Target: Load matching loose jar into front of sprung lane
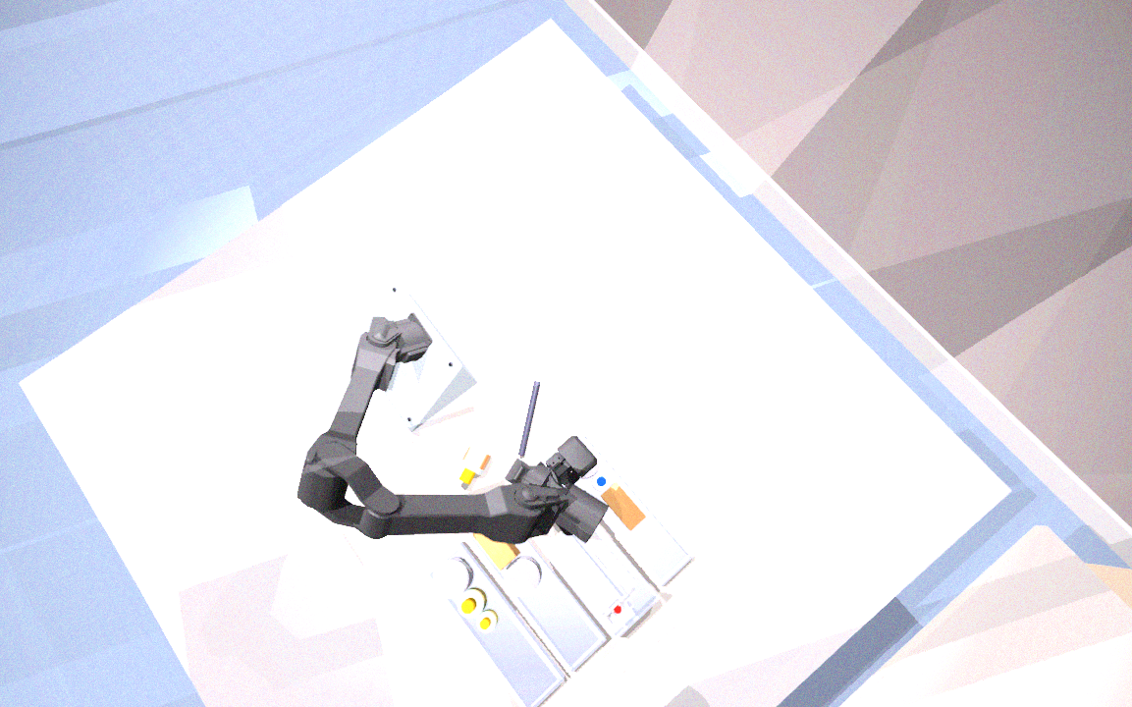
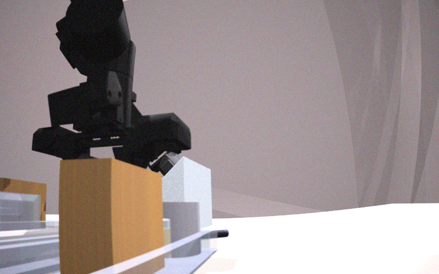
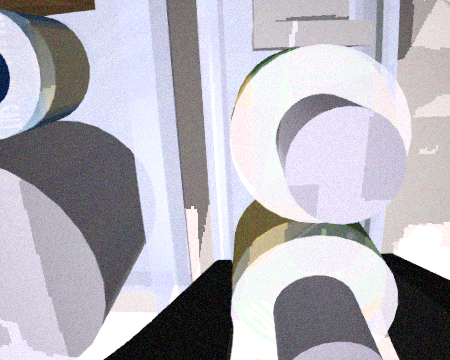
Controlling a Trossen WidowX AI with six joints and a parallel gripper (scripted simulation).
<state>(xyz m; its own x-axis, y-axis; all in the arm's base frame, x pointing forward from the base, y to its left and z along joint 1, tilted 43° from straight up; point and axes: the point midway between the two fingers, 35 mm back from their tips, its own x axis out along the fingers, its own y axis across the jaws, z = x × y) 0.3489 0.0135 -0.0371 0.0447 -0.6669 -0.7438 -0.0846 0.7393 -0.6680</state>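
Gripper: the gripper (image 3: 305, 340) was clamped partway shut on the grey-capped jar (image 3: 315, 294), its dark fingers showing on either side of the jar in the wrist view.
Held jar: the grey-capped jar was a pale cylinder with a grey cap, nearest the wrist camera, over the front end of the lane; whether it touched the lane floor could not be told.
Lane jar: the second grey-capped jar (image 3: 321, 134), of the same look, stood just beyond the held jar in the same lane, the two rims meeting or nearly meeting in the wrist view.
Neighbouring lane: beside the held jar, across a pale lane divider (image 3: 212, 114), a large grey cylinder (image 3: 59, 240) stood near, with a blue-capped jar (image 3: 25, 74) behind it.
Wooden block: an orange-brown block (image 2: 110, 214) stood in a lane in front of the gripper in the exterior view, hiding the held jar there.
Pusher plate: not clearly made out beyond the lane jar.
Far items: beyond the held jar on the white tabletop (image 1: 727, 369) lay a thin dark rod (image 1: 528, 418), and farther off a lane held yellow-capped jars (image 1: 476, 613).
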